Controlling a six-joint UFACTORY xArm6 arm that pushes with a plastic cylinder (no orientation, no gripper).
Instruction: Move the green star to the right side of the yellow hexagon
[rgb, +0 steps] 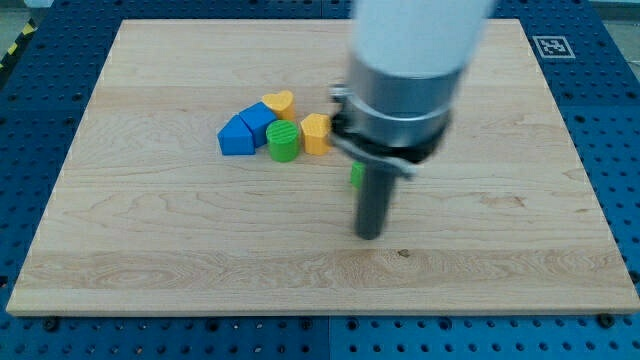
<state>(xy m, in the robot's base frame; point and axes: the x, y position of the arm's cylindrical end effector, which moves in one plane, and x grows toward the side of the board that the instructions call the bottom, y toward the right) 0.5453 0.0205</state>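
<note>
My tip (369, 235) rests on the board below and right of a cluster of blocks. The yellow hexagon (315, 132) stands at the cluster's right end. A green block (355, 175), mostly hidden behind my rod, shows just left of the rod, below and right of the hexagon; its shape cannot be made out. My tip is just below this green block and slightly to its right.
The cluster also holds a green cylinder (284, 141), two blue blocks (237, 136) (257, 117) and a yellow heart (279, 101). The wooden board (150, 250) lies on a blue perforated table. The arm's large body (400, 70) covers the board's upper middle.
</note>
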